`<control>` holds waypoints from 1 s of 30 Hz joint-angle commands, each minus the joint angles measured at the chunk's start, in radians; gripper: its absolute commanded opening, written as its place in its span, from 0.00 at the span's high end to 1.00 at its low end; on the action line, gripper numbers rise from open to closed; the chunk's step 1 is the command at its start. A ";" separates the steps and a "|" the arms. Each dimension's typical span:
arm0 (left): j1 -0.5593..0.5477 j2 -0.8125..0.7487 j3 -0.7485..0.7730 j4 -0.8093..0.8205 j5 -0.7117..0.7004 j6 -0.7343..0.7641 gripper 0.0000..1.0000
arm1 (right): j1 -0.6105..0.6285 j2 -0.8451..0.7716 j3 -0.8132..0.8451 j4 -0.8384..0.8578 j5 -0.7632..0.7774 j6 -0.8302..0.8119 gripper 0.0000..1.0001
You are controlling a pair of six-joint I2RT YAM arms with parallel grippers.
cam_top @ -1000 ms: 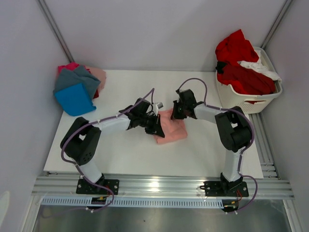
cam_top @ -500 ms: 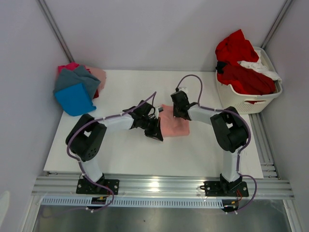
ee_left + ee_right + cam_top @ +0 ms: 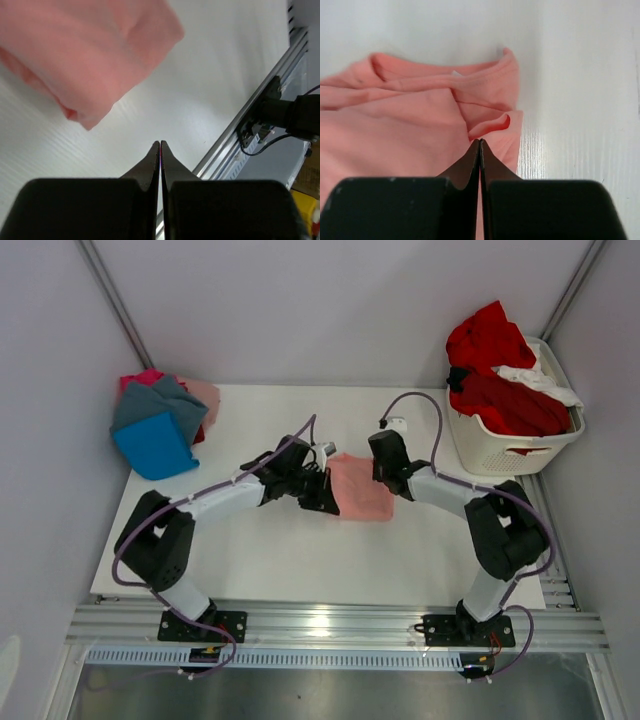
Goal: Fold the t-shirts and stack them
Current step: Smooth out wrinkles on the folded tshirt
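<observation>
Salmon shirt (image 3: 360, 490), folded at mid-table, is flanked by the left gripper (image 3: 160, 145) and right gripper (image 3: 480, 142), both pressed together on nothing; transfer to the stack (image 3: 158, 430) is judged next, requiring opened jaws.

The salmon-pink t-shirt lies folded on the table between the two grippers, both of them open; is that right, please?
Not quite: both grippers are shut, not open. The wrist views show the left gripper and the right gripper with fingers pressed together. The salmon-pink t-shirt does lie folded on the table between them.
</observation>
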 commanded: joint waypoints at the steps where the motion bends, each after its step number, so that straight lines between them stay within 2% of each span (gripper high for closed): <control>1: -0.007 -0.076 0.053 0.106 -0.008 0.041 0.99 | 0.006 -0.114 -0.030 0.144 -0.020 -0.012 0.99; 2: -0.008 -0.058 0.114 0.097 -0.016 0.040 0.99 | 0.007 -0.120 -0.048 0.186 -0.034 -0.017 0.99; 9: -0.007 0.190 0.222 0.019 -0.070 0.008 1.00 | -0.002 -0.027 -0.018 0.274 -0.198 -0.028 0.99; 13: -0.008 0.227 0.223 -0.009 -0.078 -0.006 0.99 | -0.011 0.052 0.033 0.256 -0.322 0.005 0.99; 16: -0.012 0.235 0.222 -0.048 -0.104 0.008 0.99 | -0.008 0.108 0.067 0.221 -0.349 0.017 0.99; 21: -0.013 0.263 0.214 -0.114 -0.194 0.012 0.99 | -0.011 0.190 0.111 0.139 -0.266 0.018 1.00; 30: -0.013 0.284 0.177 -0.205 -0.357 0.012 0.99 | -0.055 0.194 0.118 -0.025 -0.017 0.061 1.00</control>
